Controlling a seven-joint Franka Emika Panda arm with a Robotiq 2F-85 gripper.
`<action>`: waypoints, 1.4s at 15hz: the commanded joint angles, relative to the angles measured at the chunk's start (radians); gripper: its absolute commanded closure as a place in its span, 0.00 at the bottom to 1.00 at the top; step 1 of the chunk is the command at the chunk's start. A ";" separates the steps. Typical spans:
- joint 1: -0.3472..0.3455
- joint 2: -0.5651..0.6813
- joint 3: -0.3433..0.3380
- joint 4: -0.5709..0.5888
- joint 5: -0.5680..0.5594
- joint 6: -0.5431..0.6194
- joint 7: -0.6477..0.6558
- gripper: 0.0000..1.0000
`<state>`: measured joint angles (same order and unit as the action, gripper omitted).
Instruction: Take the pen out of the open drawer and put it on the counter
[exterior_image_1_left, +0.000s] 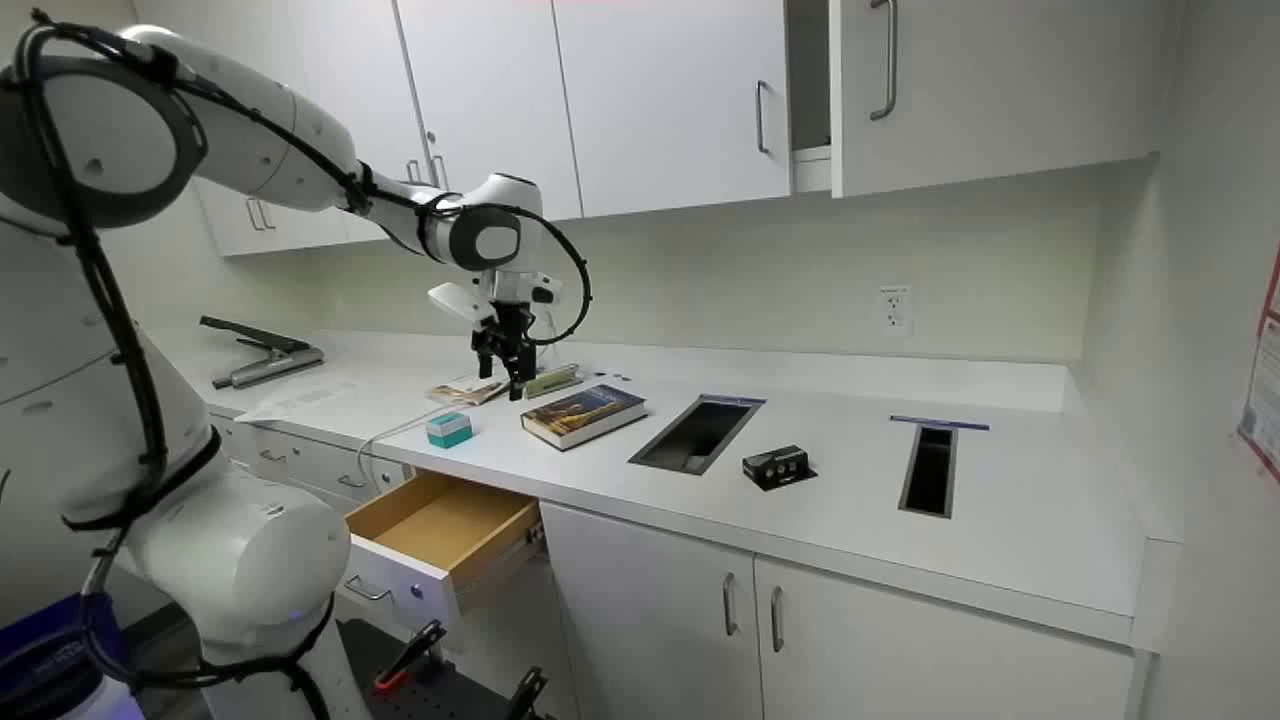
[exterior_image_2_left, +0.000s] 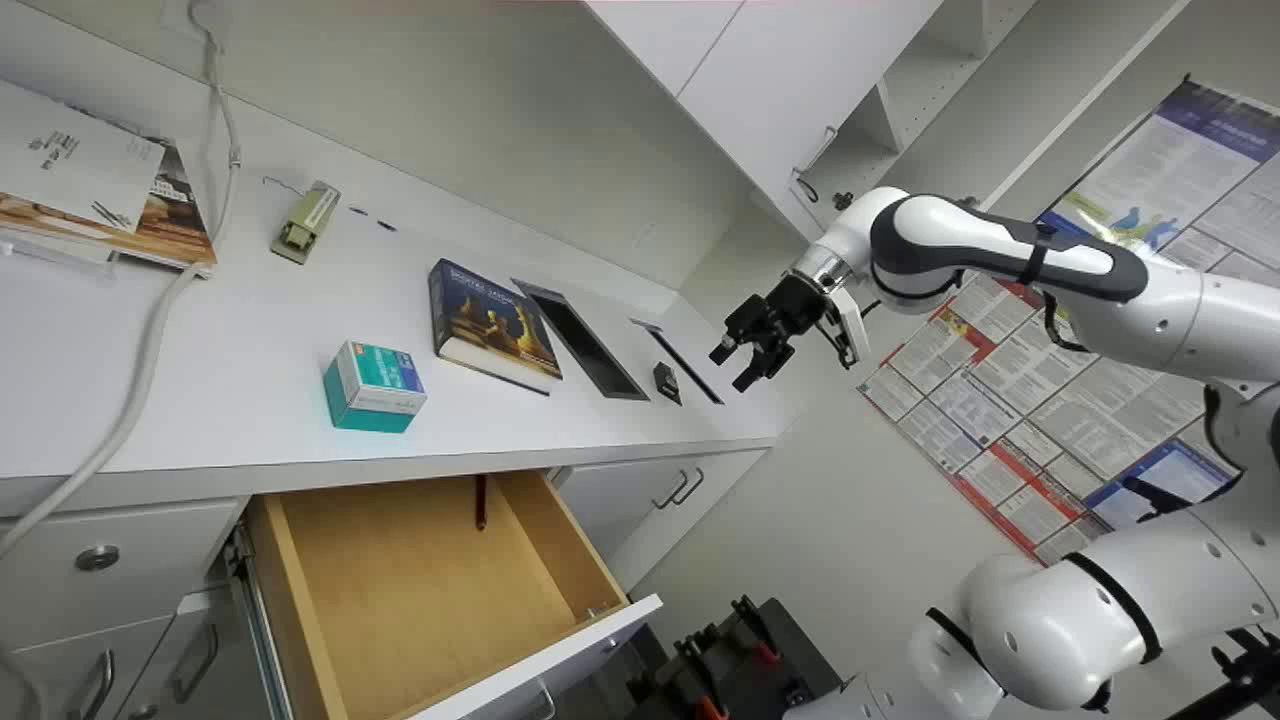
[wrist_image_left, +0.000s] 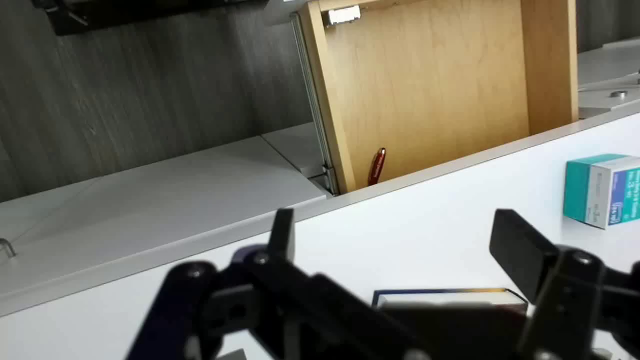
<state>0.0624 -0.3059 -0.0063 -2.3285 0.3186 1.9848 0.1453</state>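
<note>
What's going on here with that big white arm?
The robot arm is here to take the pen out of the open drawer and put it on the counter. It holds nothing at the moment: its gripper hangs open above the counter. The pen lies in the drawer, near one side wall, not yet picked up.

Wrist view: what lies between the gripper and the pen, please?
In the wrist view, only a strip of the counter with its front edge lies between the gripper and the pen.
</note>
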 joint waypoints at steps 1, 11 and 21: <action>-0.013 0.000 0.012 0.002 0.003 -0.003 -0.003 0.00; 0.028 0.000 0.053 0.013 -0.041 -0.036 -0.088 0.00; 0.176 0.120 0.231 0.029 -0.046 -0.016 -0.178 0.00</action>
<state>0.2360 -0.1858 0.2276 -2.3016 0.2729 1.9716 -0.0344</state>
